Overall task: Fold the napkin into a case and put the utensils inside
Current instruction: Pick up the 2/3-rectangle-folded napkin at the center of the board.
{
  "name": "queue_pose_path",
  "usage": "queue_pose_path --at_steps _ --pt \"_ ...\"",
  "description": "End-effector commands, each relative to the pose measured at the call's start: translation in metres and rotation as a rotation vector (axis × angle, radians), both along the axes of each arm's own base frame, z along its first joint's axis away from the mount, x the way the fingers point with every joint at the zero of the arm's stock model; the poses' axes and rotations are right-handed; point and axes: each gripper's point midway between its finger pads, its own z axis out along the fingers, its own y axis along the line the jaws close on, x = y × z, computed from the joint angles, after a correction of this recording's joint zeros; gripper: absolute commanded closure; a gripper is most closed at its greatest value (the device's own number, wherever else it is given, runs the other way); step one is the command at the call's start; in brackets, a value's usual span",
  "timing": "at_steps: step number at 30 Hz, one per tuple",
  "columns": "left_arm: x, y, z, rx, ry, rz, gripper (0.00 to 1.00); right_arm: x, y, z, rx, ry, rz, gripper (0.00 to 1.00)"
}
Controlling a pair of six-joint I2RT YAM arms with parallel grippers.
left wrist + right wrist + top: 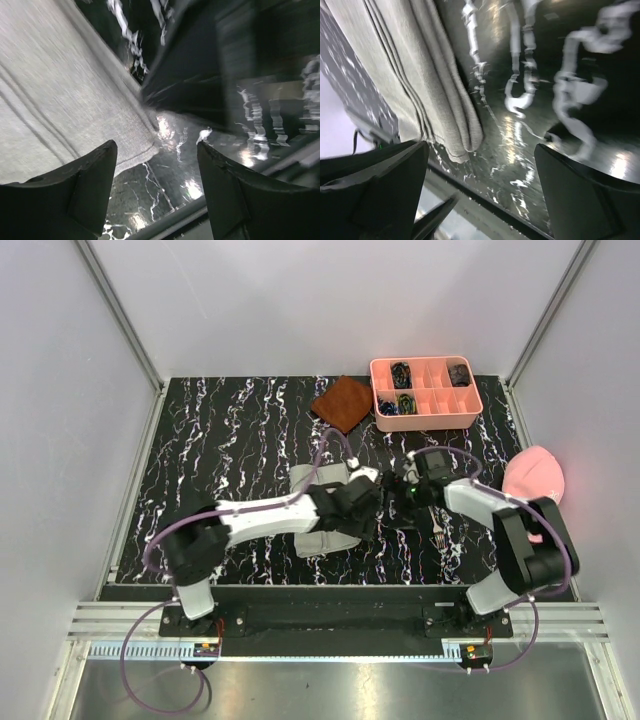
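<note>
The light grey napkin (318, 540) lies folded into a narrow layered strip on the black marbled table, partly under my left arm. My left gripper (368, 502) hovers at its right side. In the left wrist view the gripper (156, 145) is open, with only a corner of the napkin (60, 100) and bare table between its fingers. My right gripper (398, 490) is right beside it, also open (481, 147), with the napkin's layered end (455, 125) just ahead and nothing held. A silver fork (438, 532) lies on the table beneath the right forearm.
A pink compartment tray (470, 412) with small dark items stands at the back right, and a rust-brown cloth (343, 403) lies to its left. A pink cap (535, 475) rests at the right edge. White walls surround the table.
</note>
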Motion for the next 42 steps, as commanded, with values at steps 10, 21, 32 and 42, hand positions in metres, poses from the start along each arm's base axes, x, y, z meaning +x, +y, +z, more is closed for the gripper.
queue_pose_path --at_steps 10,21,32,42 --pt "0.000 -0.014 -0.053 0.199 0.019 0.097 0.48 0.012 -0.035 0.013 -0.044 -0.110 -0.091 0.06" --pt "0.005 0.019 -0.027 0.156 0.003 0.148 0.98 0.043 -0.006 0.018 0.092 -0.128 -0.028 0.08" --pt "-0.012 0.031 0.006 -0.051 0.066 0.108 0.99 0.089 0.060 0.018 0.229 -0.139 0.028 0.05" --pt "-0.015 0.034 0.012 -0.092 0.079 0.111 0.99 0.122 0.072 0.010 0.239 -0.173 0.016 0.24"
